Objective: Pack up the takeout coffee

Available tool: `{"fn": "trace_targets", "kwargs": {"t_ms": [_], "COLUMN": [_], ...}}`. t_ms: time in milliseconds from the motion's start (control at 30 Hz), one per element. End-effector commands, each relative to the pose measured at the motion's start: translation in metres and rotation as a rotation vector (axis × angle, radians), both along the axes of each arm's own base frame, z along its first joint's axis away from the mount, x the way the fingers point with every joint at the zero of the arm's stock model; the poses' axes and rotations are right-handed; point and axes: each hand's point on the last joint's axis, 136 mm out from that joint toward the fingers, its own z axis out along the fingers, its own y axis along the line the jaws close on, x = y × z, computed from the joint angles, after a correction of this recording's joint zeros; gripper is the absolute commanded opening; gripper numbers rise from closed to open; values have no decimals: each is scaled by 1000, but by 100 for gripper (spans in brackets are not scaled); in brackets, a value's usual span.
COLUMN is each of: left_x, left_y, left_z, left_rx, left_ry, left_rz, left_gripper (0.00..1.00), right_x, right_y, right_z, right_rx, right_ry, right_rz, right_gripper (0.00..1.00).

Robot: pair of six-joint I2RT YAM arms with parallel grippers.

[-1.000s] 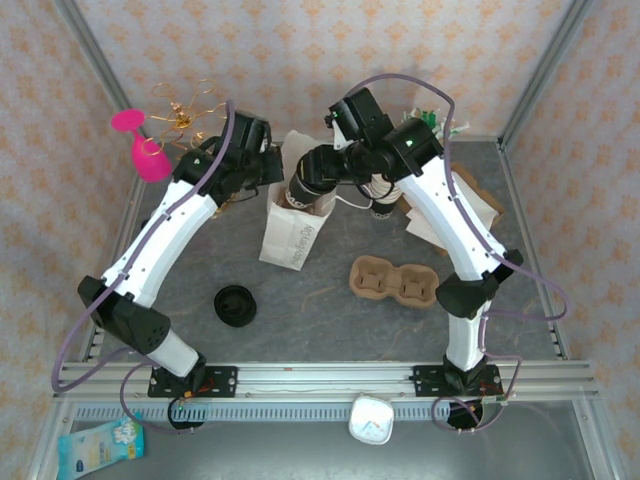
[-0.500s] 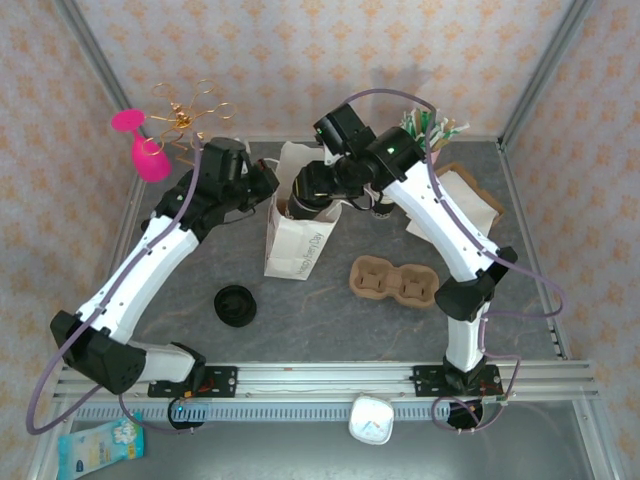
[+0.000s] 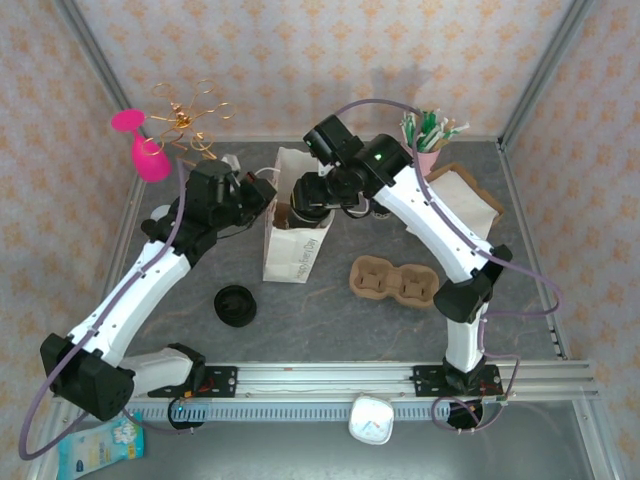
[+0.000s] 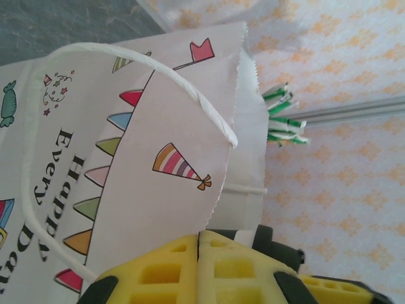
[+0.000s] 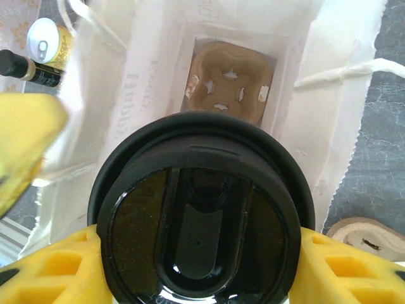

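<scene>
On the grey table a white paper bag stands upright and open, its rim pinched between the closed fingers of the left gripper. At the bag's mouth hangs the takeout coffee — black lid up, clamped at its sides by the right gripper — straight above a brown cup tray lying on the bag's bottom.
</scene>
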Motion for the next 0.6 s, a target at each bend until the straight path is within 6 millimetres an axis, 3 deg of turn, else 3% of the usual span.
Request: {"fn": "trace_targets", "kwargs": {"t_ms": [0, 67, 200, 333, 500, 567], "left_x": [-3, -3, -6, -9, -10, -11], "left_y": [7, 11, 23, 13, 8, 0], "left_z": [11, 16, 1, -2, 7, 9], "left_rx": [-95, -105, -104, -144, -88, -141], "left_ry": [-31, -42, -6, -10, -32, -31], "left_rz": [22, 37, 80, 26, -16, -40], "left_gripper": [0, 0, 0, 0, 0, 0], "right_x": [0, 0, 1, -1, 0, 0], "right_y": [5, 8, 12, 21, 27, 28], "right_z": [-1, -4, -12, -15, -22, -24], "right_rx": [-16, -19, -33, -33, -44, -49], "right_ry": [-13, -7, 3, 6, 15, 14], "right_rz": [-8, -3, -6, 5, 7, 5], "right_gripper": [56, 56, 56, 55, 55, 55]}}
